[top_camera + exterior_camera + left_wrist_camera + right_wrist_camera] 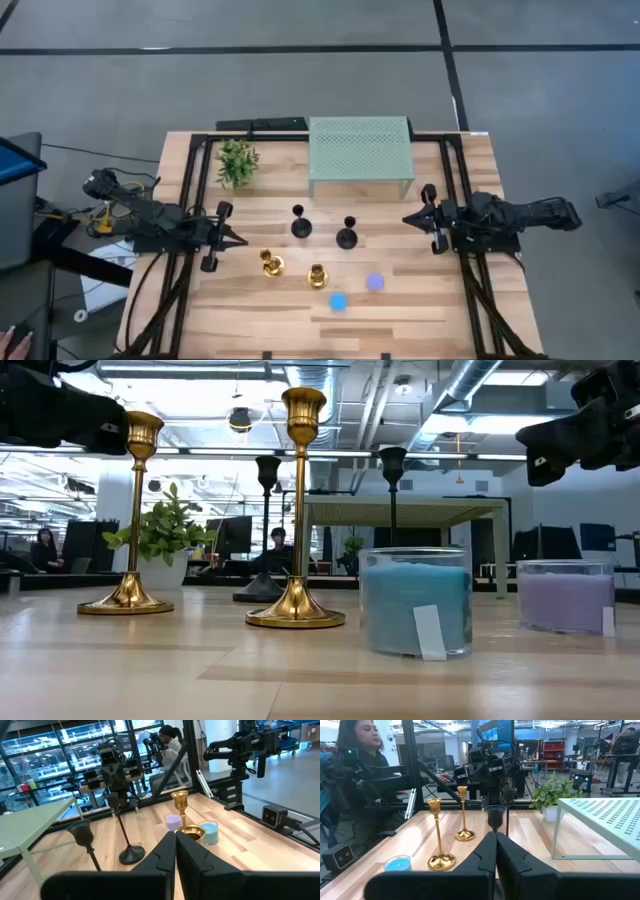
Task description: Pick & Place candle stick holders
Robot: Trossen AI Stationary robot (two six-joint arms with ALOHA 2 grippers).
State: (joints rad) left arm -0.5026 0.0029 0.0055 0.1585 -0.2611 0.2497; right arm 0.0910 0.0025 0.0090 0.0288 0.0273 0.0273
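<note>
Two black candle stick holders (pixel 300 225) (pixel 347 235) stand upright on their round bases mid-table. Two gold ones (pixel 271 263) (pixel 318 275) stand nearer the front; the low view shows these gold holders (pixel 132 520) (pixel 298 510) with the black pair (pixel 266 530) (pixel 393 490) behind them. My left gripper (pixel 240 240) hovers shut at the table's left, pointing toward the holders, its fingertips (pixel 176 840) together and apart from them. My right gripper (pixel 405 220) hovers shut at the right, facing a black holder (pixel 495 817), with nothing between its fingers.
A green mesh rack (pixel 360 155) stands at the far edge, with a potted plant (pixel 237 162) to its left. A blue candle jar (pixel 338 301) and a purple one (pixel 375 283) sit near the front. People sit beyond the table in the wrist views.
</note>
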